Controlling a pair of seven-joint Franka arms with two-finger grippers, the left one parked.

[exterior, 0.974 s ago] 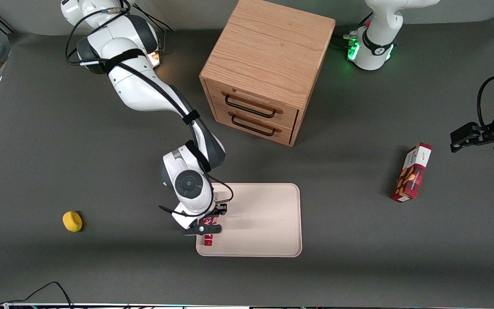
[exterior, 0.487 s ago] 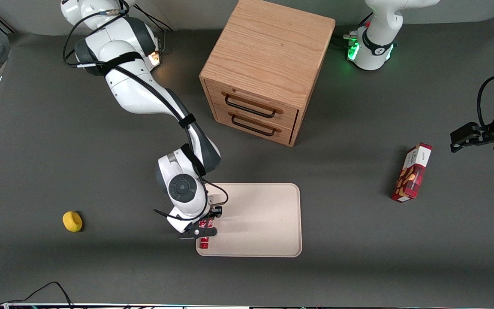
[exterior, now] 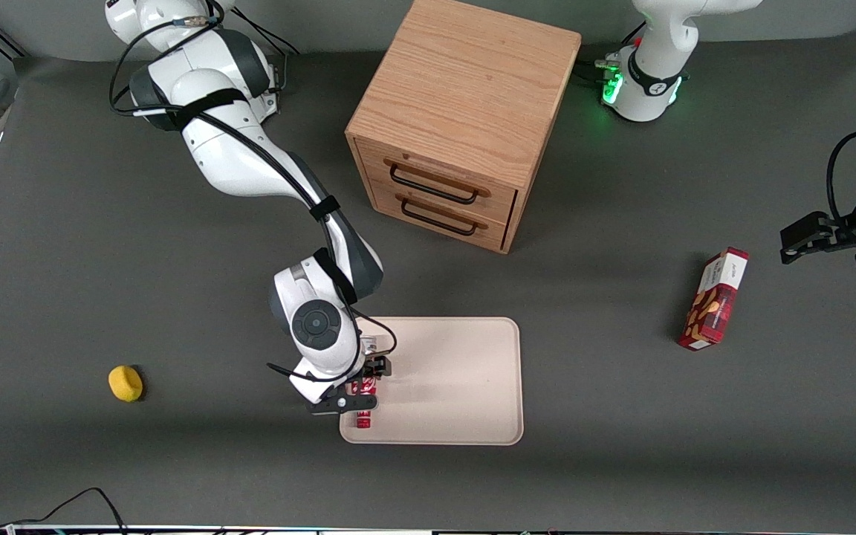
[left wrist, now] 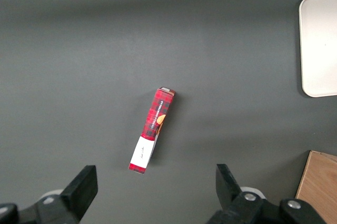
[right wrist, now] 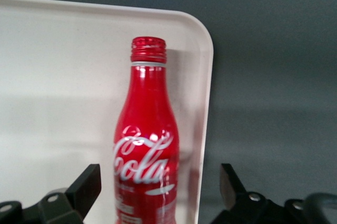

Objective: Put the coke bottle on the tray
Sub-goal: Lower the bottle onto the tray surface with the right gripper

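Coke bottle on the tray's edge

The coke bottle [right wrist: 146, 145] lies on the tray [exterior: 458, 386], near its corner at about 8 o'clock. It looks smooth, hard and slippery; hold its fat middle. The claw [right wrist: 158, 192] is spread wide around it, not squeezing.

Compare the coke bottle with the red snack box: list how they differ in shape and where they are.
The coke bottle is rounded with a narrow capped neck; the snack box is a flat-sided carton. The bottle is over the tray, between the fingers of the open gripper; the box rests on the table toward the parked arm's end. Both are mainly red.
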